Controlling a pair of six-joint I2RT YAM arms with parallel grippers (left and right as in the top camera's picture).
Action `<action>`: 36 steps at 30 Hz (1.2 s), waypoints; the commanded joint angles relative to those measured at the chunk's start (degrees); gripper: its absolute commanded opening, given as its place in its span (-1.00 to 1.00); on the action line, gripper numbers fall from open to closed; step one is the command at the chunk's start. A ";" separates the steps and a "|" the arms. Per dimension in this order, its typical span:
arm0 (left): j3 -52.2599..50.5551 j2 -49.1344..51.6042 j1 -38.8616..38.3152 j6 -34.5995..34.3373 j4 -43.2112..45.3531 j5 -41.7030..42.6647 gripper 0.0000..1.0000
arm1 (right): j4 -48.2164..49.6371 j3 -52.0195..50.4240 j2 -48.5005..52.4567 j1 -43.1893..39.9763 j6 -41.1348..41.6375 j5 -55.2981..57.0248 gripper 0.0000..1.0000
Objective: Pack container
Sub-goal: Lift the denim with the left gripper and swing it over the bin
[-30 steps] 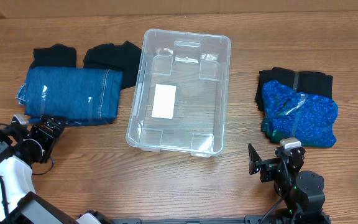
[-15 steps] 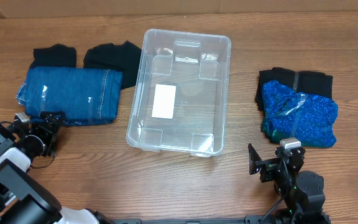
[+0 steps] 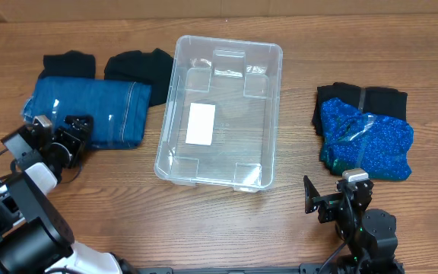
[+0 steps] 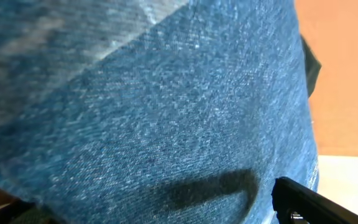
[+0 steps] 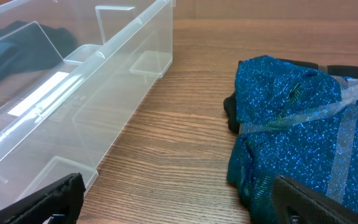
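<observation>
The clear container (image 3: 268,114) stands in the middle of the table, with only its white label (image 3: 201,123) inside. It also shows in the right wrist view (image 5: 123,68). Folded blue jeans (image 3: 97,106) lie to its left. My left gripper (image 3: 73,131) is open at their front left edge. In the left wrist view the denim (image 4: 166,93) fills the frame and lies between the spread fingers (image 4: 160,208). My right gripper (image 3: 329,199) is open and empty near the front edge, its fingers (image 5: 173,202) over bare wood between the container and a sparkly blue garment (image 5: 297,124).
Two black garments (image 3: 68,62) (image 3: 137,68) lie behind the jeans. The sparkly blue garment (image 3: 365,141) lies at the right on a black garment (image 3: 360,97). Bare wood lies between the container and the right pile.
My left gripper has moved back and to the right onto the jeans' front left edge. The jeans have shifted slightly back. The right arm has not moved.
</observation>
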 commanded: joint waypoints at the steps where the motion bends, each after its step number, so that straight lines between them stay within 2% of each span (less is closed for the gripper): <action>1: -1.46 8.35 -1.18 -3.34 2.10 -0.90 0.60 | -0.04 -0.61 -0.57 -0.17 0.11 0.57 1.00; 3: -1.46 8.90 -1.18 -3.23 2.29 -1.22 -0.03 | -0.04 -0.61 -0.57 -0.17 0.11 0.57 1.00; 5: -1.46 8.90 -1.14 -2.89 2.95 -1.07 -0.92 | -0.04 -0.61 -0.57 -0.17 0.11 0.57 1.00; 7: -1.46 8.87 -1.14 -2.89 3.04 -0.15 -0.92 | -0.04 -0.61 -0.57 -0.17 0.11 0.57 1.00; 11: -1.42 8.33 -1.14 -2.64 3.52 6.91 -0.92 | -0.04 -0.61 -0.57 -0.17 0.11 0.57 1.00; 14: -1.42 4.20 -1.11 -1.46 -0.11 8.35 -0.92 | -0.04 -0.61 -0.57 -0.17 0.11 0.57 1.00; 18: -1.42 -7.04 -1.11 1.51 -6.05 8.35 -0.92 | -0.04 -0.61 -0.57 -0.17 0.11 0.57 1.00; 21: -1.42 -20.55 -1.11 3.82 -11.98 8.35 -0.92 | -0.04 -0.61 -0.57 -0.17 0.11 0.57 1.00; 28: -1.40 -38.05 -1.11 4.74 -18.73 9.40 -0.92 | -0.04 -0.61 -0.57 -0.17 0.13 0.57 1.00; 30: -1.31 -42.16 -1.11 2.08 -18.51 12.11 -0.92 | -0.04 -0.61 -0.57 -0.17 0.11 0.57 1.00; 33: 0.61 -44.52 -1.11 2.10 -17.94 18.45 -0.92 | -0.04 -0.61 -0.57 -0.17 0.11 0.57 1.00; 36: 5.60 -44.85 -1.14 4.39 -12.26 32.26 -0.92 | -0.04 -0.61 -0.57 -0.17 0.13 0.57 1.00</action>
